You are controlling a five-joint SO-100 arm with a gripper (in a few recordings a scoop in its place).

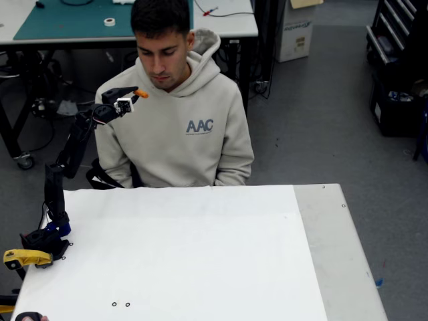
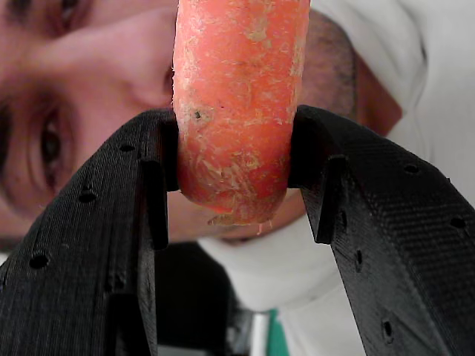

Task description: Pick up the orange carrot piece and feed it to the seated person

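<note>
The pincer (image 1: 134, 97) is raised above the table (image 1: 200, 254), closed on the carrot (image 1: 141, 93). In the fixed view the carrot sticks out from the pincer's tip in front of the person (image 1: 175, 120), its free end near the chin and a little below the mouth, not touching. In the wrist view both fingers (image 2: 96, 222) clamp the carrot (image 2: 236, 111) at its sides, its long axis running up out of the frame, across the view of the face. The remaining gap looks short, up and forward.
</note>
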